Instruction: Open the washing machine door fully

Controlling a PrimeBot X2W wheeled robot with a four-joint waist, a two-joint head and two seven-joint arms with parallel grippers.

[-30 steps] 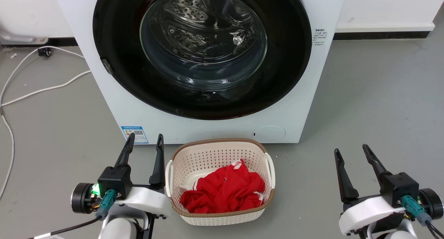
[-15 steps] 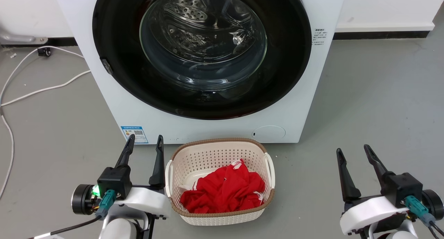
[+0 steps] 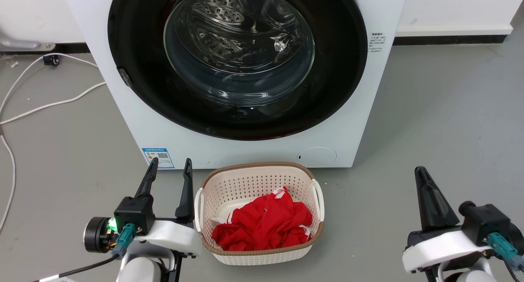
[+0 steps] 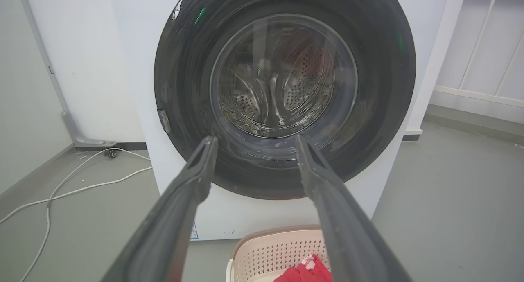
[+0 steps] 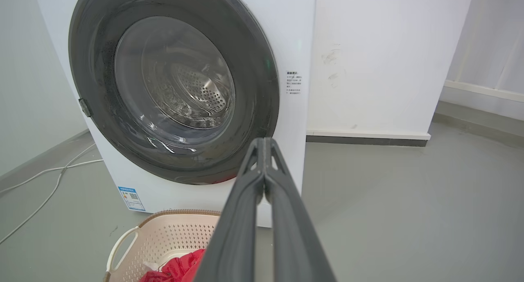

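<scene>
Facing the robot: the washing machine (image 3: 245, 153) stands on the floor, back to the wall.
Door: the washing machine door (image 3: 239, 57) lies flush on the front, not yet opened; its glossy rim would likely shed a grip.
Basket: the cream basket (image 3: 254, 188) sits on the floor just before the machine, under the door; a low reach may knock it.
Left: the left gripper (image 3: 171, 163) is spread wide, empty, well short of the door.
Right: the right gripper (image 3: 421, 173) is pressed together, empty; it cannot hook anything so.
Tab: a small grey tab (image 3: 125, 77) sits at the door's left edge; missing it means tugging bare rim.
</scene>
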